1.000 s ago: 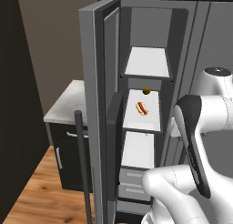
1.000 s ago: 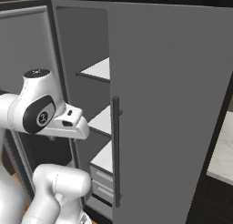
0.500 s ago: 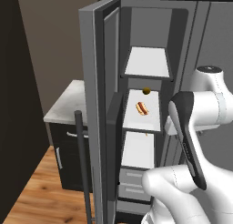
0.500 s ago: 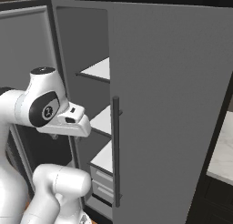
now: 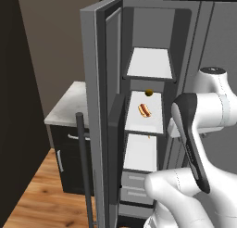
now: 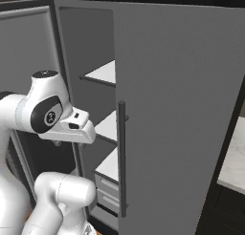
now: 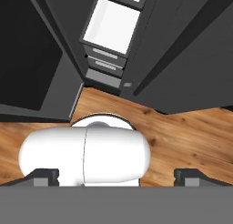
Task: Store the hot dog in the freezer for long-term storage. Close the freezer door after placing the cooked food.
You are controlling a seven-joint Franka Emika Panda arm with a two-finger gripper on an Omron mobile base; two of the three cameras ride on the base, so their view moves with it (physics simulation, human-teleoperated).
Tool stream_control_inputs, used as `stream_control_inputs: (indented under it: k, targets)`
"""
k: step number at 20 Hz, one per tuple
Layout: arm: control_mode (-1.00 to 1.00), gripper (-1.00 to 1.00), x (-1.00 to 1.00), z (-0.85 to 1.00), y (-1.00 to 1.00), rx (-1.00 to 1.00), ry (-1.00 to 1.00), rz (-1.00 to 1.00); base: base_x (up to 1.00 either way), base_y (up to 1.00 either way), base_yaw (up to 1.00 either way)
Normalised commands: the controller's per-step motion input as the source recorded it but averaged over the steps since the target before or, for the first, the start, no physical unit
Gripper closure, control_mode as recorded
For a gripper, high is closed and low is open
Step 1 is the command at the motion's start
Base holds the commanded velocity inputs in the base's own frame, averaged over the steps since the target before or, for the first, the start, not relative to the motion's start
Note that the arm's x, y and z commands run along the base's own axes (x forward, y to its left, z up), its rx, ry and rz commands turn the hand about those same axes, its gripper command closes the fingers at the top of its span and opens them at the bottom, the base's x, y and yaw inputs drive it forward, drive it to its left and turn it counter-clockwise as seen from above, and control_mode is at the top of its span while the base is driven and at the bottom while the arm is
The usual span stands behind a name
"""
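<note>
Left base view, tan-bunned hot dog, flat white shelf

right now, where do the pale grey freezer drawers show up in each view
Left base view: the pale grey drawers sit bottom centre, inside the open compartment.
Right base view: the drawers are low, left of centre.
Hand view: the drawers are in the upper middle, above the wood floor.
Shared landmark: the lowest white shelf directly over them.
</note>
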Motion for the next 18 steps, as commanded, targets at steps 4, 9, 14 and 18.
stream_control_inputs:
  k: [4, 9, 14, 18]
  targets:
    - [1.0, -1.0, 0.0, 0.0, 0.0, 0.0, 0.0, 0.0, -0.03, 0.0, -0.01]
    - [1.0, -1.0, 0.0, 0.0, 0.0, 0.0, 0.0, 0.0, -0.31, 0.03, -0.19]
    - [1.0, -1.0, 0.0, 0.0, 0.0, 0.0, 0.0, 0.0, -0.52, 0.13, -0.3]
    - [1.0, -1.0, 0.0, 0.0, 0.0, 0.0, 0.0, 0.0, -0.62, 0.22, -0.33]
